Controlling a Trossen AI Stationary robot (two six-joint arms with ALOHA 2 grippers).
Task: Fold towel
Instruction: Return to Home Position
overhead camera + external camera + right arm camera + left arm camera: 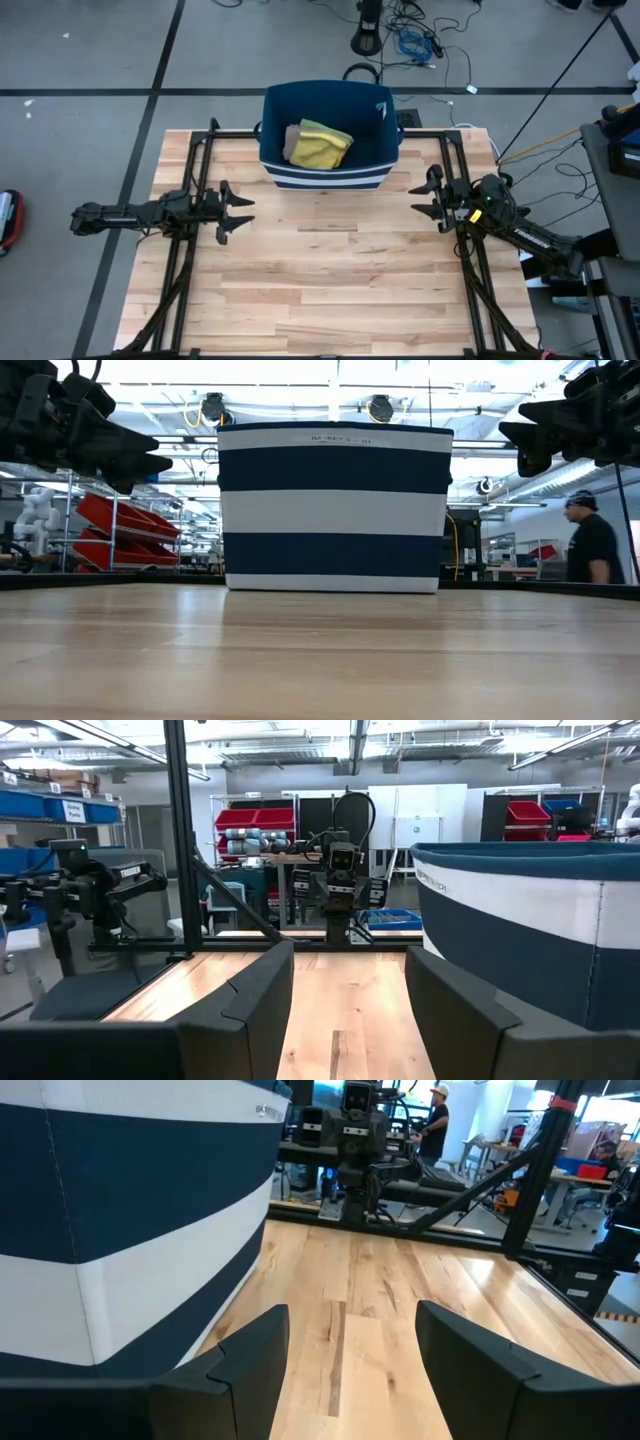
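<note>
Altogether two folded towels lie in the single blue-and-white striped bin [325,180] at the far middle of the table [340,280]: one yellow towel [322,148] resting on one brown towel [293,140]. Two tools hang above the wood, one on either side: the left tool [248,212] and the right tool [415,198], each with fingers spread, holding nothing.

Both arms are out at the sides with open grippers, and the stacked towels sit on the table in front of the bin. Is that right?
Not quite. The high view shows the stacked towels inside the blue bin, not on the table in front of it. The left gripper and right gripper are indeed open, out at the sides.
</note>
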